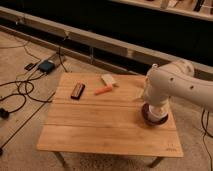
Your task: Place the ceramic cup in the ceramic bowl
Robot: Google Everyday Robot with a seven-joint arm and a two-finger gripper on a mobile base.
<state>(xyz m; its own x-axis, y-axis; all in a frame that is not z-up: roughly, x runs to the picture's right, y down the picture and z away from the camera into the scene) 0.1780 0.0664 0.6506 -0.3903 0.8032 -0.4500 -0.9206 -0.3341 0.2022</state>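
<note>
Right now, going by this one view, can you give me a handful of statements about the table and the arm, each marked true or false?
1. The bowl sits near the table's right edge. True.
2. The end effector is over the dark bar. False: it is over the bowl, with the arm hiding it.
3. An orange object lies right of the dark bar. True.
4. The cup stands alone at the table's left edge. False: no cup shows there.
5. The bowl is on the floor. False: it is on the table.
</note>
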